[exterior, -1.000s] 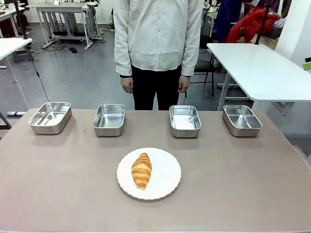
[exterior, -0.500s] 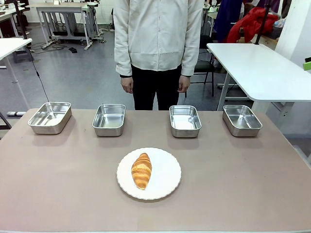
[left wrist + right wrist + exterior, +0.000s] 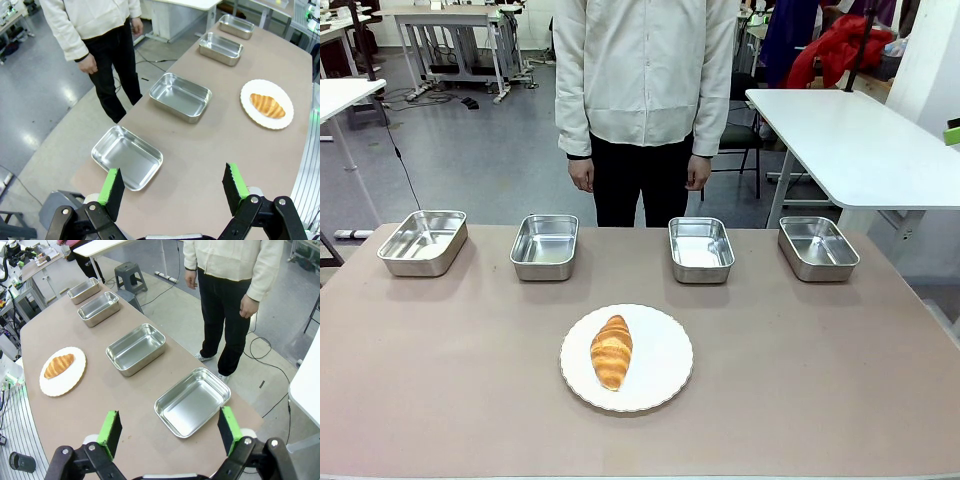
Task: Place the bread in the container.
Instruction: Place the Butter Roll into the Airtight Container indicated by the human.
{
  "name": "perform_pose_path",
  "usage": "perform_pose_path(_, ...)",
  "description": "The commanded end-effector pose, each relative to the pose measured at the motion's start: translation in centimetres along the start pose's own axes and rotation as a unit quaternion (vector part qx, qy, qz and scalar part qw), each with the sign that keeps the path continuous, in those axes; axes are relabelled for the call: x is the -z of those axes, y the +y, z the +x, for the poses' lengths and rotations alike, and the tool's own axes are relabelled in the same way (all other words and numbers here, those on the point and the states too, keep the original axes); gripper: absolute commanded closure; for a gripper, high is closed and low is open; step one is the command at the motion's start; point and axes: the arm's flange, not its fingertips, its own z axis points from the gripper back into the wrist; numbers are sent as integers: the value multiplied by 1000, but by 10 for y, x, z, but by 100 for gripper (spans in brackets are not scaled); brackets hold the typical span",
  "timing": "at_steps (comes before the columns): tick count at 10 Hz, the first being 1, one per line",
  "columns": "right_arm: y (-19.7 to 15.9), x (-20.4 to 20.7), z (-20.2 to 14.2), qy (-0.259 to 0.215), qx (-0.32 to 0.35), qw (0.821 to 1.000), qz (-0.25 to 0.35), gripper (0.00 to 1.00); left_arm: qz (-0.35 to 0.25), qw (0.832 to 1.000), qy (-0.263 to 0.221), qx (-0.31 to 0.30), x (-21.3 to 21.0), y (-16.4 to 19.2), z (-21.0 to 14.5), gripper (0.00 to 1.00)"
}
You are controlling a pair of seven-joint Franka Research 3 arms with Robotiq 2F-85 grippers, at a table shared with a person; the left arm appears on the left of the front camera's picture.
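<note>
Brown and matte, the surface (image 3: pixel 440 390) carries few things. The left hand (image 3: pixel 173 175) hangs by its near left corner, green pads (image 3: pixel 111 187) spread wide, holding nothing; the right hand (image 3: pixel 169 415) hangs likewise by the near right corner. Four shiny rectangular stainless-steel pans (image 3: pixel 542 270) stand in a row along the far edge, all empty; which one is meant I cannot tell. The golden-brown ridged croissant (image 3: pixel 611 351) lies on a round white scallop-edged plate (image 3: pixel 660 365) at the middle of the near edge, probably so either hand can reach it.

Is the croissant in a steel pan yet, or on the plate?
Out: the golden-brown ridged croissant lies on the round white scallop-edged plate; the four shiny rectangular steel pans sit empty.
</note>
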Motion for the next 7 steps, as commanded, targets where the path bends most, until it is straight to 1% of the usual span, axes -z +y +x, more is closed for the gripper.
perform_pose_path(1, 0, 0, 1, -2, -1, 1000, 0, 0, -2, 1000, -2, 7, -1, -1, 0, 0)
perform_pose_path(7, 0, 0, 1, -2, -1, 1000, 0, 0, -2, 1000, -2, 7, -1, -1, 0, 0)
